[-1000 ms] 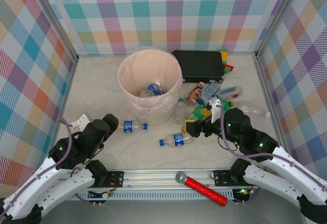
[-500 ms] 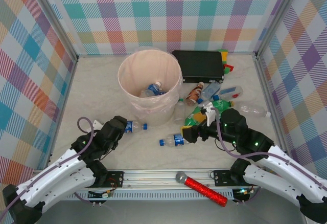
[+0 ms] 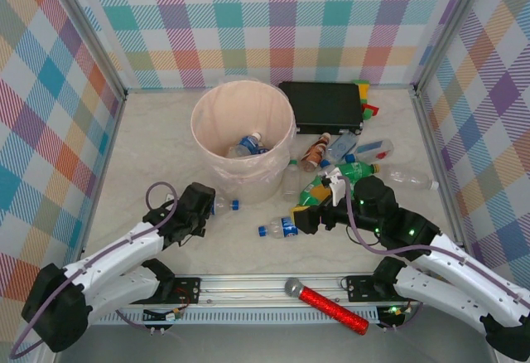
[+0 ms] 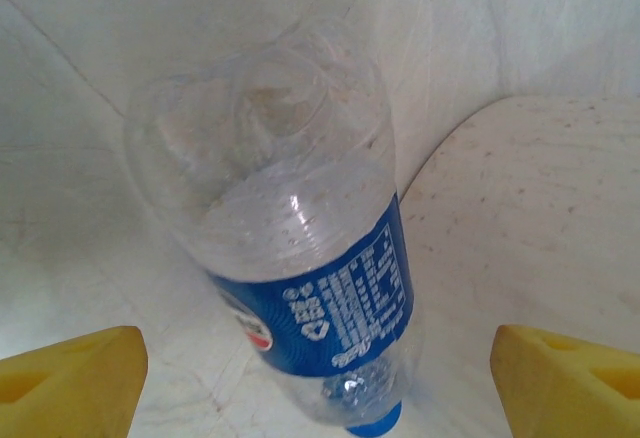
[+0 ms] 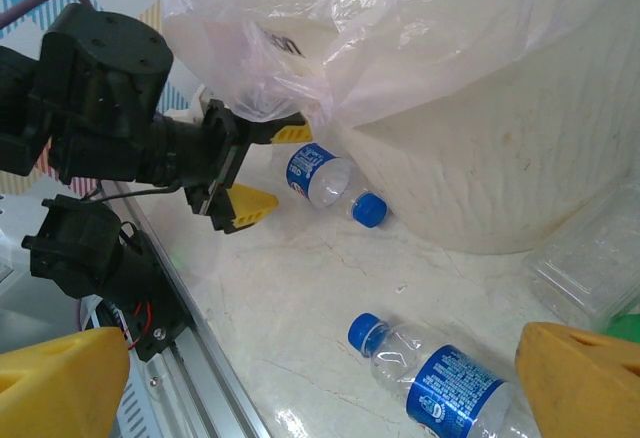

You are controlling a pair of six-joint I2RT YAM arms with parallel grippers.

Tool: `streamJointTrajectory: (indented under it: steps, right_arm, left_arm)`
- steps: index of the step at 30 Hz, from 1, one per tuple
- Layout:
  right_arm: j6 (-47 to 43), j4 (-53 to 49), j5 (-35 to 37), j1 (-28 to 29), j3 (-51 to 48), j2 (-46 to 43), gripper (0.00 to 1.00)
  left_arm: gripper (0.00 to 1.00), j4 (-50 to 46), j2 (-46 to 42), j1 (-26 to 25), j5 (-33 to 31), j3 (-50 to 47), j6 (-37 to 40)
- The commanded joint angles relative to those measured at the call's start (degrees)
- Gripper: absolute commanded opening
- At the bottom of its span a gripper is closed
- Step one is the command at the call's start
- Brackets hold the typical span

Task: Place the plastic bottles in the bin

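Note:
A clear plastic bottle (image 4: 300,288) with a blue label and cap lies on the table against the foot of the pale pink bin (image 3: 207,110). My left gripper (image 4: 320,368) is open, one yellow fingertip (image 4: 70,378) on each side of this bottle, with a gap on both sides. From the right wrist, the same bottle (image 5: 325,178) shows between the left gripper's (image 5: 268,170) tips. A second clear bottle (image 3: 281,228) lies just in front of my open right gripper (image 3: 301,218), nothing between its fingers. Two bottles (image 3: 248,143) lie inside the bin.
A pile of green, clear and brown bottles (image 3: 348,168) lies right of the bin. A flat black box (image 3: 321,106) sits behind it. A red glittery microphone (image 3: 327,305) rests on the front rail. A thin plastic liner (image 5: 350,38) hangs over the bin wall (image 5: 500,138).
My left gripper has moved forward and right until it straddles the bottle by the bin, its jaws narrowing a little. The right gripper has crept left toward the second bottle.

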Motion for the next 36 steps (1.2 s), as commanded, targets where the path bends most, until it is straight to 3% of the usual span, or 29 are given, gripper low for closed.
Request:
streamJointTrajectory:
  steps: [1, 21, 26, 30, 32, 36]
  right_arm:
    - [-0.5, 1.5, -0.5, -0.1, -0.4, -0.3, 0.99]
    - [0.4, 1.6, -0.9, -0.1, 1.0, 1.3, 0.99]
    - [0.7, 1.4, -1.0, -0.1, 1.1, 1.2, 0.99]
    - [1.1, 1.3, -0.8, -0.1, 1.0, 1.2, 0.99]
    - [1.2, 1.1, -0.8, -0.1, 1.1, 1.2, 0.99]
    - [1.5, 1.4, -0.7, -0.1, 1.1, 1.2, 0.99]
  left_arm:
    - [0.88, 4.7, 2.6, 2.0, 2.4, -0.8, 0.5]
    - [0.77, 13.0, 12.0, 8.5, 6.4, -2.3, 3.1]
    - [0.63, 13.0, 10.6, 9.0, 6.2, -3.1, 3.1]
    - [0.62, 10.6, 8.0, 9.1, 5.0, -2.7, 5.3]
    - [0.56, 9.1, 6.0, 9.3, 4.2, -2.4, 6.1]
    - [0.56, 4.5, 1.3, 9.8, 2.5, -1.9, 7.5]
